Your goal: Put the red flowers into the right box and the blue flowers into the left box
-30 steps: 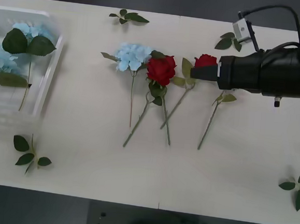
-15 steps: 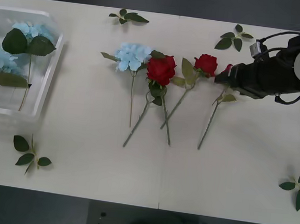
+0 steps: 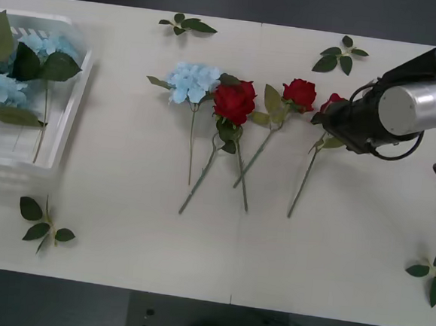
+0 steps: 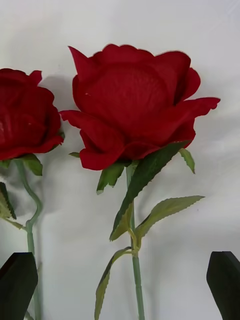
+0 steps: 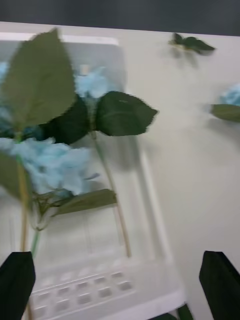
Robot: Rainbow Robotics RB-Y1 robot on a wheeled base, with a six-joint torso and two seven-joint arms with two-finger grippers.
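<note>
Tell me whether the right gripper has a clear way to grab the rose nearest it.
Probably yes. The right gripper is open, its black fingers straddling the stem of the nearest rose; the neighbouring rose lies off to one side.

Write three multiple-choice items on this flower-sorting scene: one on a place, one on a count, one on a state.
1. Where does the right gripper sit?
A. At the rightmost rose on the table
B. Over the left box
C. By the leaf sprig at the table's near left

2. How many red flowers lie on the table?
A. One
B. Three
C. Five

3. How are the right gripper's fingers?
A. Shut on a stem
B. Open, either side of the rose stem
C. Shut on a leaf sprig

Answers: 1 A, the front view puts it at the rightmost rose. 2 B, three red flowers lie there. 3 B, the right wrist view shows the fingers apart, stem between.
</note>
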